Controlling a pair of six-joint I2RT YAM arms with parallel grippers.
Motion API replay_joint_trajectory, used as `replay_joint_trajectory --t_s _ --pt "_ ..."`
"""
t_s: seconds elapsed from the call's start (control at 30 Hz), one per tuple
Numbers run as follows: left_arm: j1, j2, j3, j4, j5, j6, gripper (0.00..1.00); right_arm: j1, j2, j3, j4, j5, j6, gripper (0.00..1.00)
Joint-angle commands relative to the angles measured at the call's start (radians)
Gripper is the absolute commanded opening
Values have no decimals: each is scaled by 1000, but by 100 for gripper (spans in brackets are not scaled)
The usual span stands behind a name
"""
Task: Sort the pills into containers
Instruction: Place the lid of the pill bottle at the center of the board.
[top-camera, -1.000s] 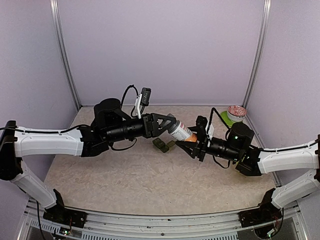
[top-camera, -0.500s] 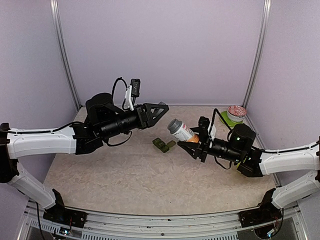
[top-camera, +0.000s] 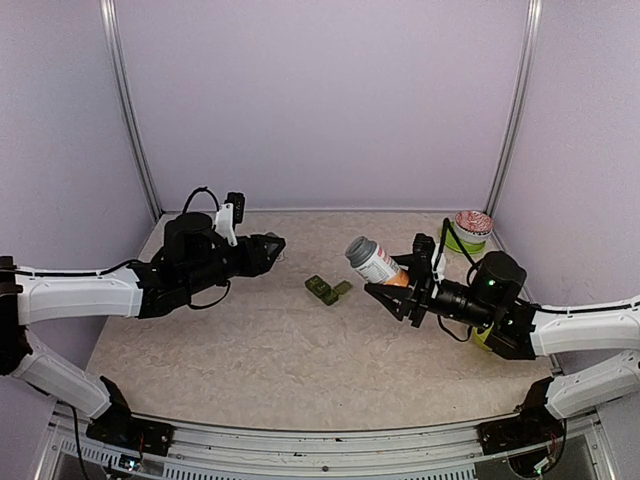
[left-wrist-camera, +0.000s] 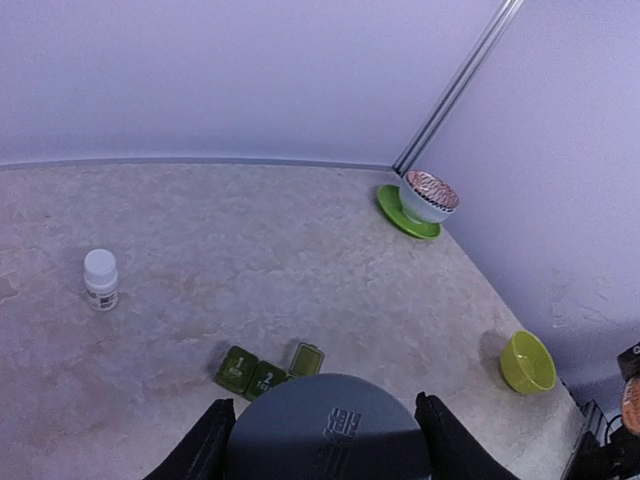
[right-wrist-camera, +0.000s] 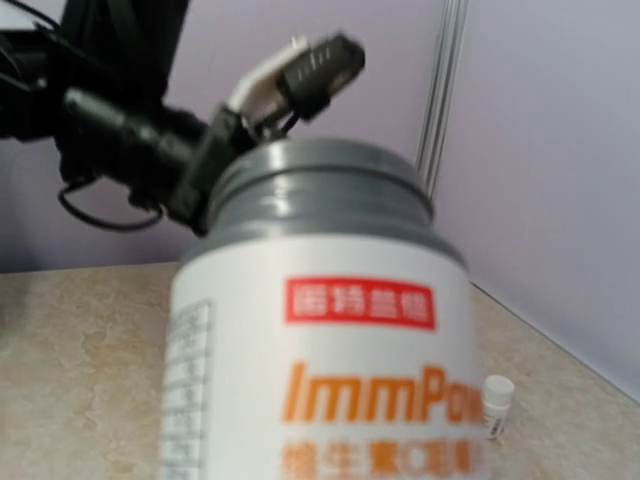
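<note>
right gripper (top-camera: 393, 287) is clamping the uncapped pill bottle (top-camera: 372, 262) by its base, jaws part-closed, tilting it over the worktop (top-camera: 250, 340) beside the green pill box (top-camera: 325, 289). left gripper (top-camera: 270, 246) is pinching the grey cap (left-wrist-camera: 330, 440), well apart.

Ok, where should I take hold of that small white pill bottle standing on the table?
Grip the small white pill bottle across its round body just below the cap, coming in level from the side. It stands upright on the table, with nothing close beside it.
</note>
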Motion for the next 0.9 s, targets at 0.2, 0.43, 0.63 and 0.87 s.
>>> replay_joint_trajectory --t_s 0.2,0.43,0.63,0.87 --pt "74 123 -59 -2 -130 80 54 -7 -36 -28 60 -12 39 2" --pt "107 249 -67 27 -161 87 54 -8 -41 -35 64 -17 45 2" --pt "109 367 -42 26 -223 103 54 -8 -37 -38 64 -21 46 2" --pt "98 468 -9 16 -276 107 54 -8 -32 -41 70 -22 51 3"
